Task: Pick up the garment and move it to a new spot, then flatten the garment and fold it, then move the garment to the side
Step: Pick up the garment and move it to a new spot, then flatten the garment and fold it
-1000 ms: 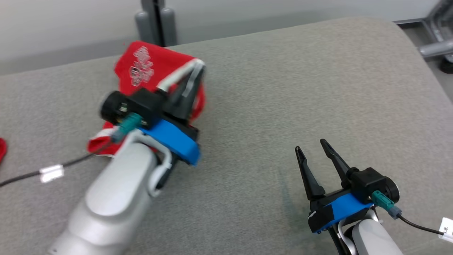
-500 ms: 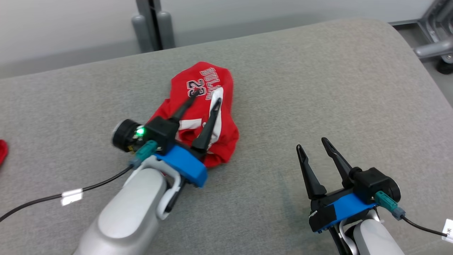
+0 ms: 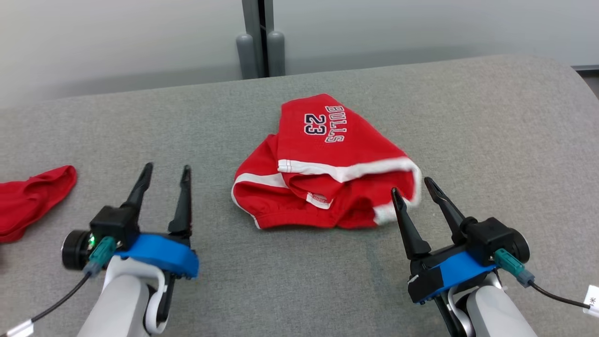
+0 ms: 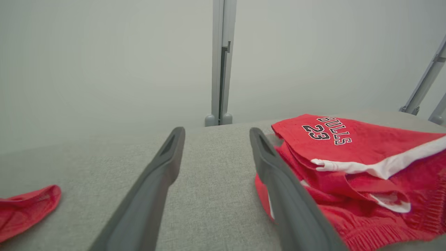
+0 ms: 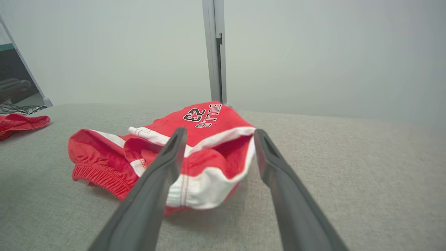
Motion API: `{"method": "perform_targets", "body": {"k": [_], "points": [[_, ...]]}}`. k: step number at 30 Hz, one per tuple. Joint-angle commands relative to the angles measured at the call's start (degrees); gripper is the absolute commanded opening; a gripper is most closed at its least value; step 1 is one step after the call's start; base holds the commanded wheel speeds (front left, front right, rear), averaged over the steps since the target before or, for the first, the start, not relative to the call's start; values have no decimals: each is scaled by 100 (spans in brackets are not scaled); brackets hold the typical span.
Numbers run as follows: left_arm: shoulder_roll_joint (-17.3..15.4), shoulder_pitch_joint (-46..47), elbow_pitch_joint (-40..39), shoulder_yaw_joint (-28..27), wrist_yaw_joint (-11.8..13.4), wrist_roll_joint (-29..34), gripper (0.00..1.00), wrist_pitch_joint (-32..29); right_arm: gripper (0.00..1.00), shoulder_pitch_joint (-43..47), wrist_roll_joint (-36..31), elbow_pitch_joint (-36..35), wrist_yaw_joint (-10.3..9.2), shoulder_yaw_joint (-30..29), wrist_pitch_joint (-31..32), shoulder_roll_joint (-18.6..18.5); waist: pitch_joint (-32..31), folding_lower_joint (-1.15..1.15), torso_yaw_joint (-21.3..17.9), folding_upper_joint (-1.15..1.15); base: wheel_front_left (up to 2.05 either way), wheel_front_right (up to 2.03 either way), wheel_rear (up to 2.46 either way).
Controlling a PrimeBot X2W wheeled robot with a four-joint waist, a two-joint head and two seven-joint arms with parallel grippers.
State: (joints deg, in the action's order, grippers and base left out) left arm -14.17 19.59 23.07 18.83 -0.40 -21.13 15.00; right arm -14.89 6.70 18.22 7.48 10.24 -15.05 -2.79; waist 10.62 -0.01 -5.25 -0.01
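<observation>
Release done: the left gripper [image 3: 167, 167], jaws now spread and empty, has pulled back to the cushion's [image 3: 468, 117] near left. The garment [image 3: 327, 173] lies crumpled at the cushion's middle. The right gripper [image 3: 412, 185], jaws spread, waits near right. Flattening likely follows.

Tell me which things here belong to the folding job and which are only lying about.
For the job:
shorts, red, crumpled, not yet flat
left hand, open, apart from the shorts
right hand, open, at the shorts' near edge
grey surface under the shorts

Lying about:
red cloth, far left on the surface
post, behind the surface
</observation>
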Motion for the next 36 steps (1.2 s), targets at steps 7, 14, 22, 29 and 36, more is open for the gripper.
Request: {"method": "perform_targets", "body": {"k": [7, 14, 22, 29, 36], "points": [[203, -705, -108, -764, 84, 409, 100, 27, 100, 160, -21, 101, 2, -95, -20, -19, -222, 1, 136, 1, 0, 0, 0], [454, -1215, -40, -1292, 106, 784, 100, 28, 100, 393, -94, 183, 2, -274, -20, -19, -487, 1, 266, 1, 0, 0, 0], [585, -1642, 204, -1504, 66, 1226, 100, 27, 100, 758, -130, 324, 3, -575, -20, -19, -861, 1, 363, 1, 0, 0, 0], [669, -1887, 239, -1534, 5, 1504, 100, 27, 100, 957, -205, 389, 2, -748, -20, -18, -1010, 1, 347, 1, 0, 0, 0], [759, -1888, 269, -1574, -72, 1619, 100, 27, 100, 950, -182, 437, 3, -646, -20, -18, -975, 1, 393, 1, 0, 0, 0]]}}
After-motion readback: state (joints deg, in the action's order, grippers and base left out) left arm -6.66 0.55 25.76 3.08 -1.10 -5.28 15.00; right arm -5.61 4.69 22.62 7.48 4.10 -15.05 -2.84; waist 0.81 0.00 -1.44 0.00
